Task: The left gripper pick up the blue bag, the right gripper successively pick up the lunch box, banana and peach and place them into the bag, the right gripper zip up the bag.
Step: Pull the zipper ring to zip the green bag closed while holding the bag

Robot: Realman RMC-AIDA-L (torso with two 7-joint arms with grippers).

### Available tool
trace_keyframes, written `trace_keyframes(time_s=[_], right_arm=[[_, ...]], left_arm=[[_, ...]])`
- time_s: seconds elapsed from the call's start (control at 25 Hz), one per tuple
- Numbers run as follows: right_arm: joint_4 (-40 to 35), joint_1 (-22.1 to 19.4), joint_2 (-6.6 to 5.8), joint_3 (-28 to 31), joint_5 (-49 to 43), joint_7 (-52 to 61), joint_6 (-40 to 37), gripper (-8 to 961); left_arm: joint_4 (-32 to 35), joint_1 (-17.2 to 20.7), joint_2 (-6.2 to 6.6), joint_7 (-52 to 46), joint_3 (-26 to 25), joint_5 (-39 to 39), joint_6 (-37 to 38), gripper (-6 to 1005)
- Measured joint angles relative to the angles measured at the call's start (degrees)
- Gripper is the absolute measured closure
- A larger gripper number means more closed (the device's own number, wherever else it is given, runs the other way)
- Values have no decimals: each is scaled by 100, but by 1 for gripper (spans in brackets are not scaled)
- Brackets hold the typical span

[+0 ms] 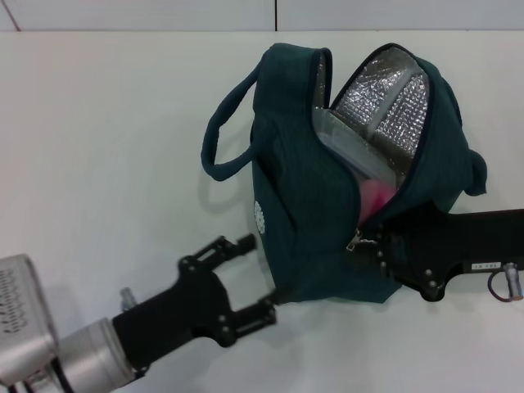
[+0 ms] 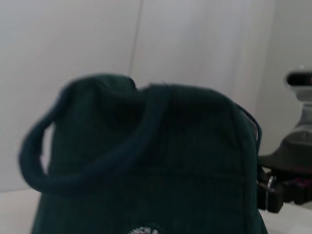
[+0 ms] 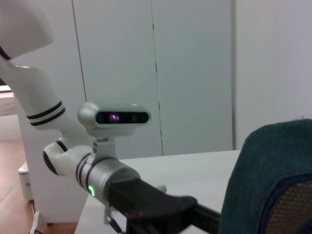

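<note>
The blue bag (image 1: 303,213) stands on the white table (image 1: 106,147) with its top open and silver lining showing. Inside lie the grey lunch box (image 1: 350,143) and a pink peach (image 1: 377,195); the banana is hidden. My left gripper (image 1: 252,278) is open, its fingers on either side of the bag's near lower corner. My right gripper (image 1: 370,236) reaches in from the right and is shut on the metal zipper pull (image 1: 355,240) at the near end of the opening. In the left wrist view the bag (image 2: 170,161) fills the frame, with the right gripper (image 2: 273,192) beside it.
The bag's carry handle (image 1: 225,135) loops out to the left over the table. A second handle (image 1: 477,176) hangs off the bag's right side. The table's far edge (image 1: 164,31) meets a white wall.
</note>
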Motion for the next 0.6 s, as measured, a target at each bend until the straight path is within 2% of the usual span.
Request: trace_keyframes(time_s=[0.2, 0.56, 0.6], right_arm=[[34, -66, 14, -15, 57, 0, -6, 934], [190, -127, 22, -9, 102, 0, -59, 934], [227, -127, 17, -7, 118, 0, -74, 934]], left_arm=[[117, -200, -2, -17, 0, 324, -52, 199], [359, -311, -22, 26, -73, 121, -223, 210], [380, -335, -23, 25, -75, 101, -278, 238]])
